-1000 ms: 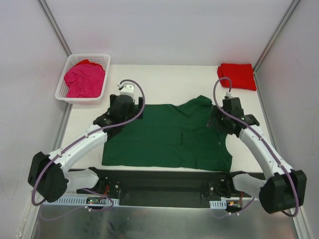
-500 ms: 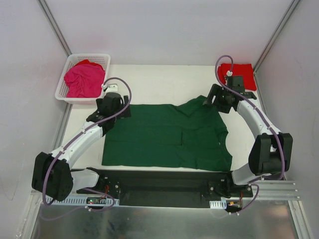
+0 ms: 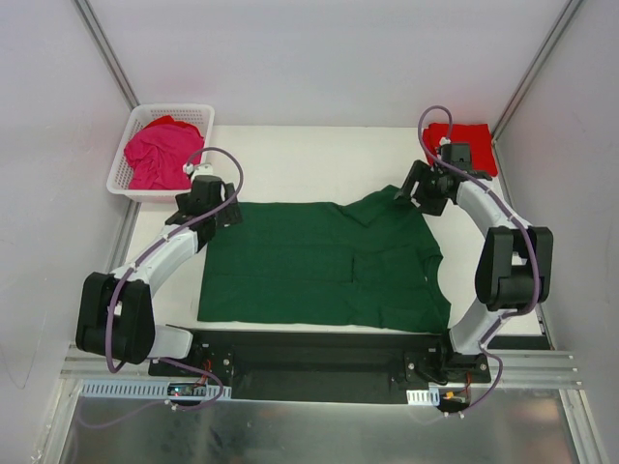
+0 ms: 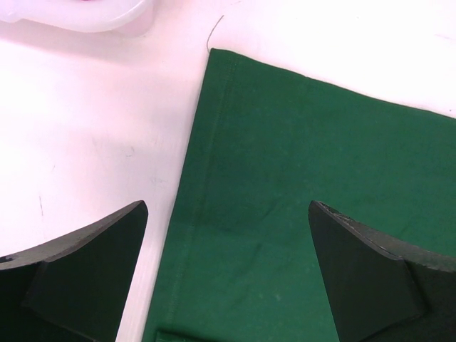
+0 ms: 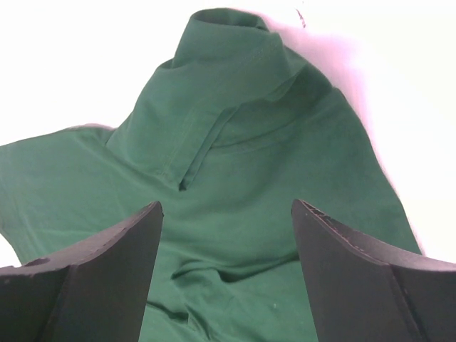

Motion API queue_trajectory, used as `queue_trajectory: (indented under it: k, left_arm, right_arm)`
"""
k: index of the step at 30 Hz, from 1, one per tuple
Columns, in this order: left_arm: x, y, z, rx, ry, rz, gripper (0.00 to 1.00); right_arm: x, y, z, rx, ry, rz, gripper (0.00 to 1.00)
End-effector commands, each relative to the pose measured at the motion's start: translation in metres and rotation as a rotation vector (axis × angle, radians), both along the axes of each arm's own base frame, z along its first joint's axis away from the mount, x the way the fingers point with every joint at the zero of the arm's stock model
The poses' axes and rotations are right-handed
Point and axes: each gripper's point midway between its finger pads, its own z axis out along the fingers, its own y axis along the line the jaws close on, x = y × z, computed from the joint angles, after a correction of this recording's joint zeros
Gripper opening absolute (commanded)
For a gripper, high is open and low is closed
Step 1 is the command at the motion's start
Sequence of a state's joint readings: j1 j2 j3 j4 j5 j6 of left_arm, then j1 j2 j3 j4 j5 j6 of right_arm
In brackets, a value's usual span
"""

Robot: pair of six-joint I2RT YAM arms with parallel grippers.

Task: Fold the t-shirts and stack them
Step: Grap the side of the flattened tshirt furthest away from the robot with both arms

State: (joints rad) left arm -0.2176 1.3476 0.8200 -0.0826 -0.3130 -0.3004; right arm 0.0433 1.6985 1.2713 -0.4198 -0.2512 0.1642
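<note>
The dark green t-shirt [image 3: 329, 266] lies spread flat on the white table, with a bunched collar and sleeve at its far right [image 5: 235, 85]. My left gripper [image 3: 205, 198] is open above the shirt's far left corner [image 4: 285, 178]. My right gripper [image 3: 426, 188] is open above the bunched far right part. A folded bright red t-shirt [image 3: 462, 145] lies at the far right corner. The magenta pink t-shirt [image 3: 162, 155] sits crumpled in the basket.
The white lattice basket [image 3: 131, 184] stands at the far left corner, close to my left gripper; its rim shows in the left wrist view [image 4: 71, 11]. Enclosure walls rise at the back and both sides. A black base rail [image 3: 309, 358] runs along the near edge.
Both arms have swung outward and toward the far side. The left gripper went to the shirt's far left corner, the right gripper to the far right part. The shirt has not moved.
</note>
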Motion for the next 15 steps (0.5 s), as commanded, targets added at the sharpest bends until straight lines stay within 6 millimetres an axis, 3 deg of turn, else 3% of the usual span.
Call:
queue_trajectory:
  k: [1, 15]
  left_arm:
    - [0.015, -0.006, 0.013, -0.042, -0.054, -0.008, 0.96]
    - [0.015, -0.008, 0.010, -0.051, -0.056, -0.015, 0.96]
  right_arm:
    - [0.027, 0.003, 0.010, 0.019, -0.065, 0.006, 0.76]
    - [0.073, -0.009, -0.013, -0.001, -0.056, -0.024, 0.75]
